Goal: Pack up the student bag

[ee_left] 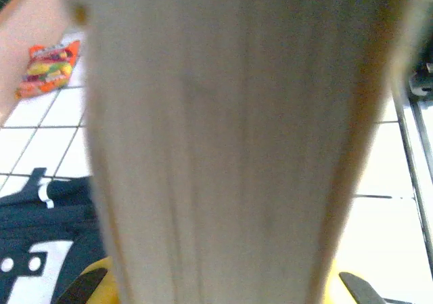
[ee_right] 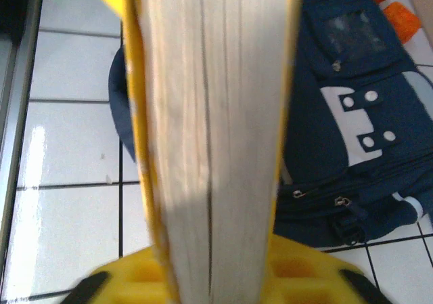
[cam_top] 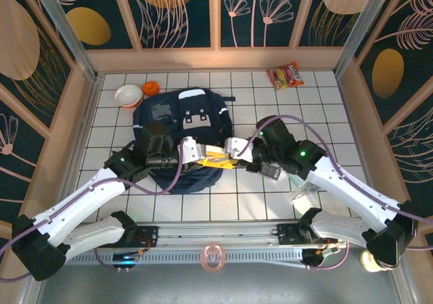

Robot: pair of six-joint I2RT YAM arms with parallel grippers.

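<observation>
Top external, book (cam_top: 218, 158) over student bag (cam_top: 183, 118)

We are looking into a robotics lab test cell rather than a lived-in room. We are seeing a white tiled tabletop (cam_top: 270, 202) boxed in by a low wooden frame (cam_top: 216, 59), with panels of dark leaf-and-flower wallpaper (cam_top: 179, 13) standing behind it and bare metal posts (cam_top: 64, 25) rising at the corners. Along the near edge an aluminium rail (cam_top: 216, 235) is carrying the left arm (cam_top: 81, 206) and the right arm (cam_top: 352, 185), both white, with purple cables (cam_top: 291, 117) looping over them. We are also noticing loose props lying about: a bowl (cam_top: 128, 95) and a snack packet (cam_top: 285, 76). In the right wrist view the glossy tiles are throwing back a bright glare.
</observation>
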